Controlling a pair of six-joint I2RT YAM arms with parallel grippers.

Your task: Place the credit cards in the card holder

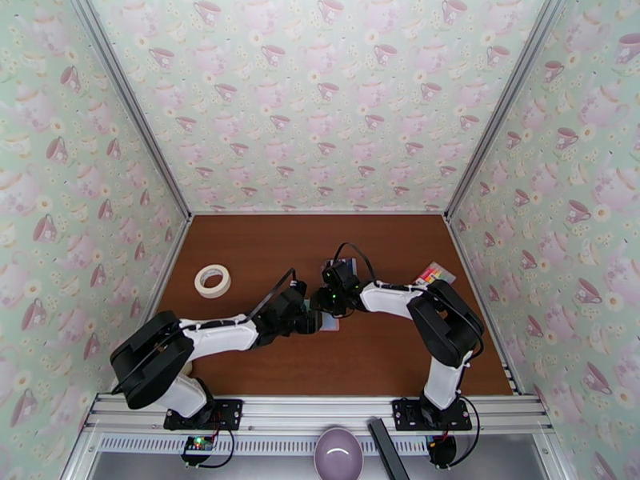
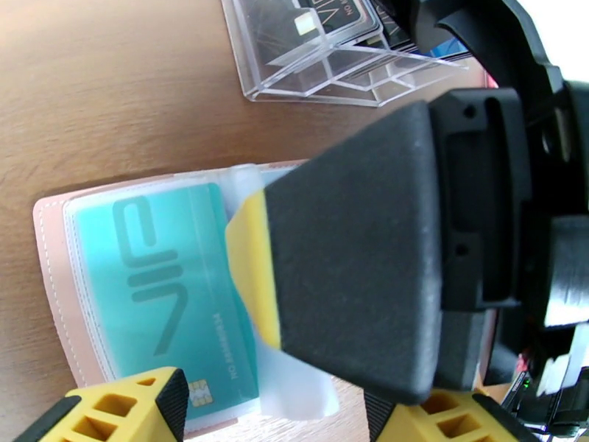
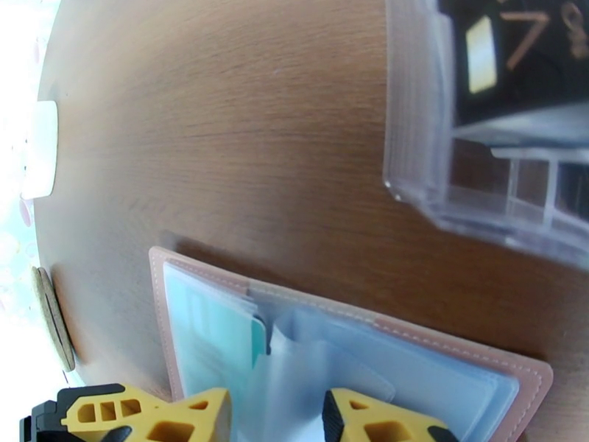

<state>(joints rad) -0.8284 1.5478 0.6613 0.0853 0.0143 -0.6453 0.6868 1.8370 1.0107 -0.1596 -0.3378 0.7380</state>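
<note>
Just ahead of the left end effector [image 2: 283, 410], open and gripping nothing, a teal plastic credit card [image 2: 162, 289] lies pocketed in the flat-open pink book-style card holder [image 2: 55, 289]. Opposite, the right end effector [image 3: 276, 410], jaws apart, presses a clear pocket leaf [image 3: 294, 355], likely to steady the holder.

A robot test booth: wallpapered panels [image 1: 320, 98] on aluminium framing [image 1: 132, 106].
</note>
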